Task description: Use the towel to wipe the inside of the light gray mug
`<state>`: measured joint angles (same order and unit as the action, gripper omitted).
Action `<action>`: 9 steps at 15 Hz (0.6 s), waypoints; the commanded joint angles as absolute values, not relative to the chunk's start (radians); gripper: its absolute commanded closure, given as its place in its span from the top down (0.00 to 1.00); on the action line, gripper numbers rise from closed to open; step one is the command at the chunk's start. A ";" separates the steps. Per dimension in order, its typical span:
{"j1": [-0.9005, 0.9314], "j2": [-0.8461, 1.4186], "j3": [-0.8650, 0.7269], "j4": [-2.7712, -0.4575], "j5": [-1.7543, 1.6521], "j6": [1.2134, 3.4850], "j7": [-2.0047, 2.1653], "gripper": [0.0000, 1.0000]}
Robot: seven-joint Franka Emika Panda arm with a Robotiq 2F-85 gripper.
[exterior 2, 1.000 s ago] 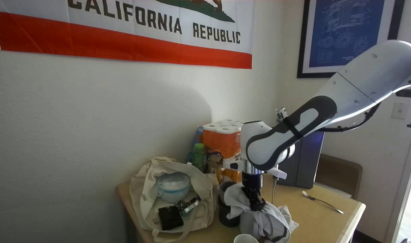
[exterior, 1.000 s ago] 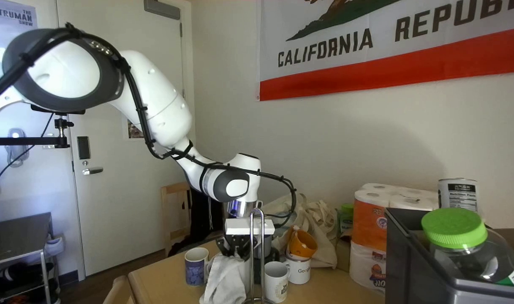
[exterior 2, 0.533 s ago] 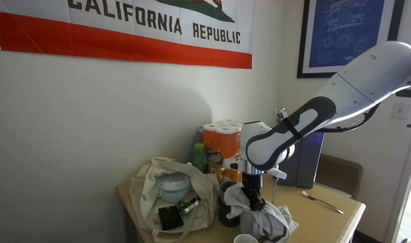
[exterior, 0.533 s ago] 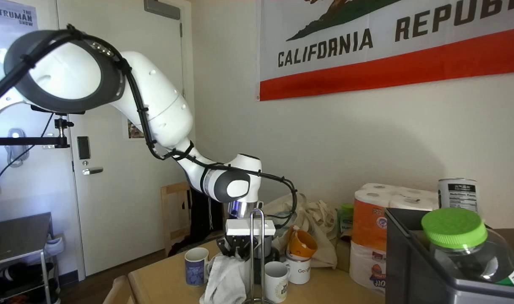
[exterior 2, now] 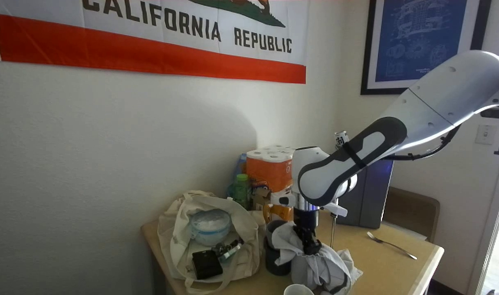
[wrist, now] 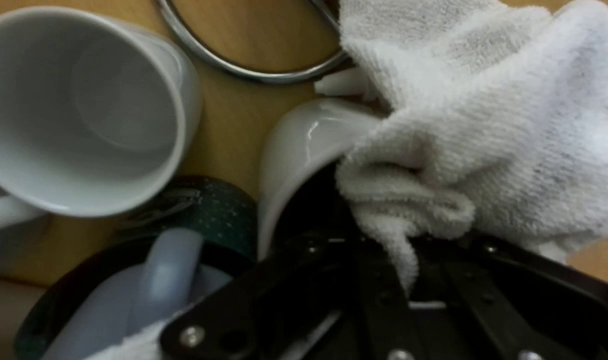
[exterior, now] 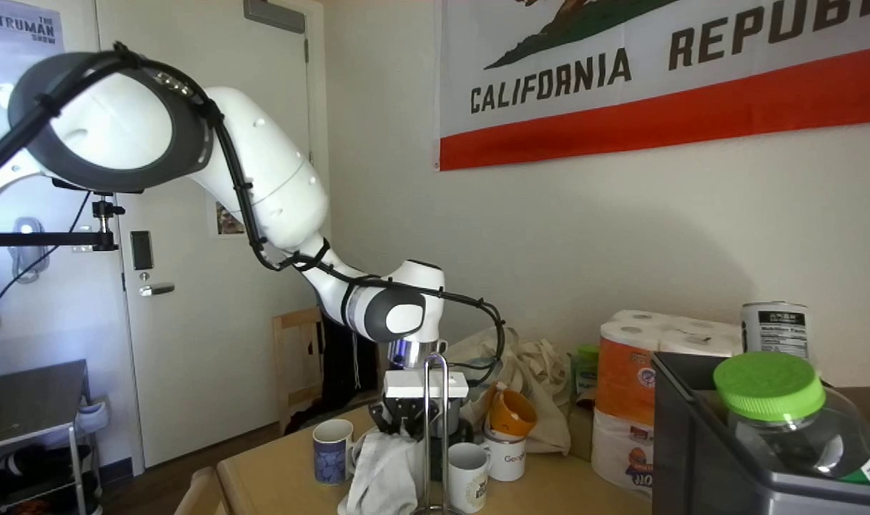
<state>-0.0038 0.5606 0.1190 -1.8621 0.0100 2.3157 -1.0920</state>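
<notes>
The gripper [exterior 2: 312,248] had the towel [wrist: 483,130] clamped at the mouth of the light gray mug [wrist: 296,142], which stood on the worktop [exterior 2: 388,270], left of the fork [exterior 2: 391,245] in an exterior view.

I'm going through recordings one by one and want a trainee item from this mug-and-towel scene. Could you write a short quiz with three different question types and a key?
1. Multiple choice. In an exterior view, what colour is the upper mug, stacked on the Google mug?
A) green
B) orange
C) black

2. True or false. The towel drapes over part of the light gray mug, beneath the gripper.

3. Fill in the blank. In an exterior view, the utensil lying on the bare part of the table is a ____.

Key
1: B
2: True
3: fork
</notes>
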 commanded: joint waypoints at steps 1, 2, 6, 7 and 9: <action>-0.012 0.583 0.119 -1.809 -0.011 2.282 -1.062 0.03; -0.014 0.582 0.121 -1.801 -0.007 2.272 -1.066 0.03; -0.020 0.580 0.126 -1.768 -0.001 2.236 -1.076 0.03; -0.017 0.584 0.124 -1.758 -0.005 2.225 -1.073 0.03; -0.013 0.600 0.119 -1.736 -0.012 2.189 -1.069 0.03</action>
